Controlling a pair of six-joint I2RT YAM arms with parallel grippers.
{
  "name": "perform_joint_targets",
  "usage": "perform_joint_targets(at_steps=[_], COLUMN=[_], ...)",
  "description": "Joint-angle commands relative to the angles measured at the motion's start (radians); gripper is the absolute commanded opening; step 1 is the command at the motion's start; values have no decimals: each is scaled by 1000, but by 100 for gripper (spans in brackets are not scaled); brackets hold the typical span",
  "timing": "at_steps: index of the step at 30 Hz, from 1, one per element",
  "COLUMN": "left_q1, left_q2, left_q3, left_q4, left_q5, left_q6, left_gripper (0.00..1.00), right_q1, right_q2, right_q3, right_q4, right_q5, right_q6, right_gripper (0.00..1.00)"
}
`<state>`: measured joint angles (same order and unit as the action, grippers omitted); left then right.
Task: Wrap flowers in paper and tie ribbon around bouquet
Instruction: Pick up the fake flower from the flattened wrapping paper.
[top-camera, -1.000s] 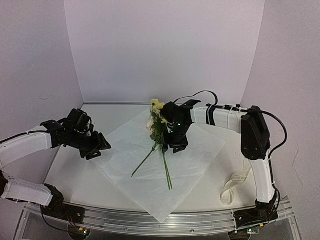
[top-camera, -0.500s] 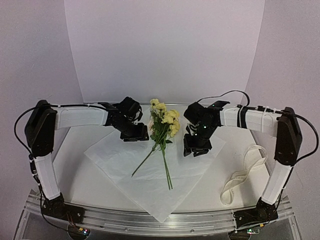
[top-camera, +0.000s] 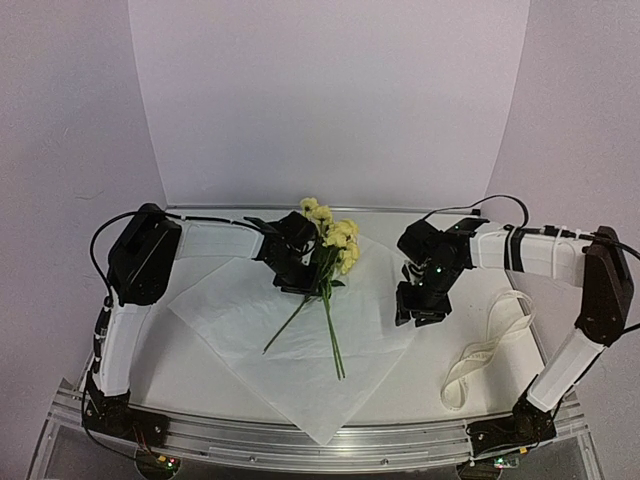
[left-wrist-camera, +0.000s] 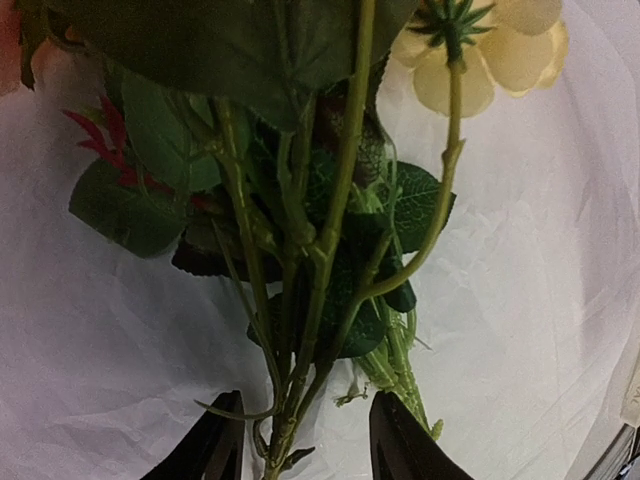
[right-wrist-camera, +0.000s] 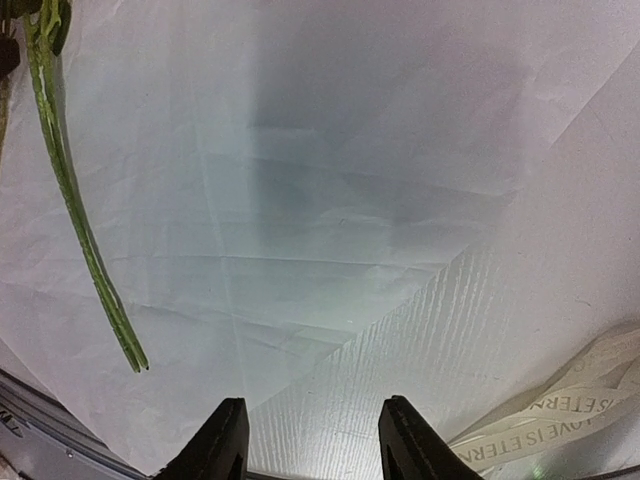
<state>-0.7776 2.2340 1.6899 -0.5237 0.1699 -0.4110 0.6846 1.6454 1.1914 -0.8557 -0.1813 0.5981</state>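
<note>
Top external view, entries taken left to right from where I stand: left arm, folded inward from its base and reaching across the sheet. Left gripper (left-wrist-camera: 305, 452), set at the waist of the flowers (top-camera: 328, 255), fingers parted with the thin stems (top-camera: 335, 345) running between them just below the leaves, not pinched together as far as its wrist view shows; placed there, I judge, to take the bunch where it is narrowest. Flowers, lying across the middle of the paper (top-camera: 245, 312), pale blooms toward the far corner, stem ends fanned toward the near edge. Paper, spread flat as a diamond on the table (top-camera: 150, 345), one corner nearest the arm bases; likely laid on the diagonal so the side corners can fold over the stems into a cone, which is not yet begun. Right gripper (top-camera: 418, 312), low over the right part of the sheet, fingers apart and holding nothing, probably stationed for that right corner. Ribbon (right-wrist-camera: 560, 405), a loose cream loop on the table beside the paper's right edge, untouched, evidently reserved for the tying
</note>
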Motion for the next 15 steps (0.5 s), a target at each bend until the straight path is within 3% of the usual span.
perform_joint_targets(at_steps=[1, 9, 15], left_q1=[1, 1, 2], left_q2=[11, -26, -86], left_q3=[52, 40, 3], left_q4=[7, 45, 105], left_q5=[-1, 32, 85], left_q6=[24, 41, 52], left_gripper=[34, 3, 0], right_q1=[-5, -6, -7], right_q2=[-36, -26, -20], right_q3=[-4, -1, 1], right_q4=[30, 32, 32], right_q5=[20, 19, 19], right_q6=[15, 18, 20], right_gripper=[45, 45, 45])
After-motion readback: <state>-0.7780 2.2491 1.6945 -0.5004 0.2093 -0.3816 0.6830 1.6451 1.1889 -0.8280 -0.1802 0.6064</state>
